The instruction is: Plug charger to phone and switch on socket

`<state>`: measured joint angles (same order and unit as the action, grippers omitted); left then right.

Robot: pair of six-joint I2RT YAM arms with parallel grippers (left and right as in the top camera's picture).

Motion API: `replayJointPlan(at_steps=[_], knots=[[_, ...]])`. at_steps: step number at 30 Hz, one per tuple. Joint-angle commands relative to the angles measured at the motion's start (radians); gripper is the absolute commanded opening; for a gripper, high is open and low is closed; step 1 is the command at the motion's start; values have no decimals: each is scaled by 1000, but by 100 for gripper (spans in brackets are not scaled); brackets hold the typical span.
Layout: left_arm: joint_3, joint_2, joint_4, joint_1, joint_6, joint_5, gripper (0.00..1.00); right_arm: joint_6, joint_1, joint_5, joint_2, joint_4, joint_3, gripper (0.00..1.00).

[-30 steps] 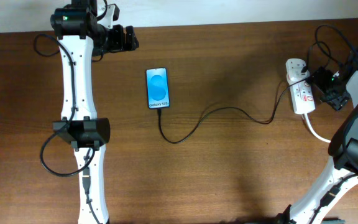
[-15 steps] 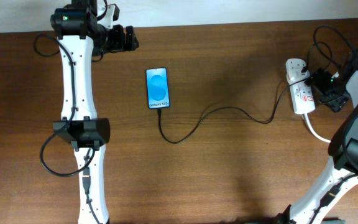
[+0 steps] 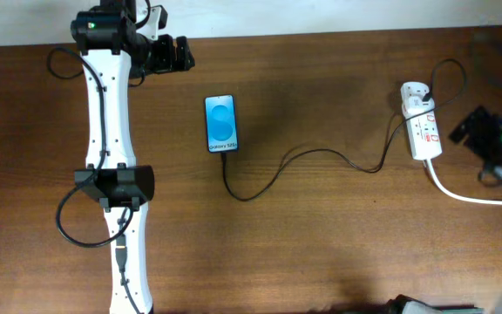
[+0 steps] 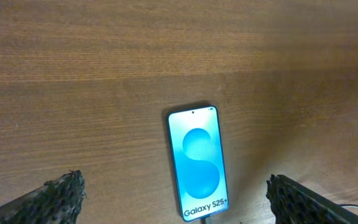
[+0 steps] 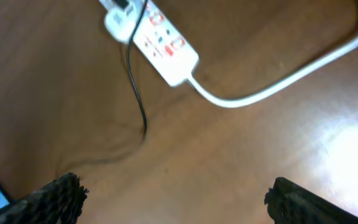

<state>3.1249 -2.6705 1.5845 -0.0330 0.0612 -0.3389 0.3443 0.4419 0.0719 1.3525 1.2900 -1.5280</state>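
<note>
The phone (image 3: 220, 123) lies on the wooden table with its blue screen lit; it also shows in the left wrist view (image 4: 197, 162). The thin black charger cable (image 3: 321, 155) runs from the phone's near end to a white plug in the socket (image 3: 423, 132). The socket also shows in the right wrist view (image 5: 160, 43). My left gripper (image 3: 171, 54) is open and empty at the table's back edge, left of the phone. My right gripper (image 3: 473, 133) is open and empty, a little to the right of the socket.
The socket's thick white cord (image 3: 473, 196) curves off to the right edge; it also shows in the right wrist view (image 5: 291, 78). Black robot cables (image 3: 72, 228) loop beside the left arm.
My right gripper has pulled away from the socket to the right, and the right arm has swung mostly out of view. The left arm, phone and cable have not moved.
</note>
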Motion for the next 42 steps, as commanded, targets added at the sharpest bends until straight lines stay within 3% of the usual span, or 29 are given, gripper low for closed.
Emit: replayJointPlan(at_steps=[1,5,14,19,22,26,31,34,37,42], knots=[[0,14,0,3,-2,7,99,1,-49,-12,-267,-2,157,98],[0,14,0,3,-2,7,99,1,-58,112,-445,137,251,98],[0,14,0,3,-2,7,99,-1,-58,101,-379,136,251,98],[0,14,0,3,-2,7,99,-105,-126,111,-396,127,272,98],[0,14,0,3,-2,7,99,-105,-257,101,-608,-101,438,98],[0,14,0,3,-2,7,99,-240,-259,97,-964,-274,712,98],[0,14,0,3,-2,7,99,-240,-275,98,-1318,-637,1115,98],[0,14,0,6,-2,7,99,-241,-275,98,-1349,-846,1253,98],[0,14,0,3,-2,7,99,-374,-323,100,-1349,-1020,1345,98],[0,14,0,3,-2,7,99,-385,-397,48,-1349,-1289,1500,98]])
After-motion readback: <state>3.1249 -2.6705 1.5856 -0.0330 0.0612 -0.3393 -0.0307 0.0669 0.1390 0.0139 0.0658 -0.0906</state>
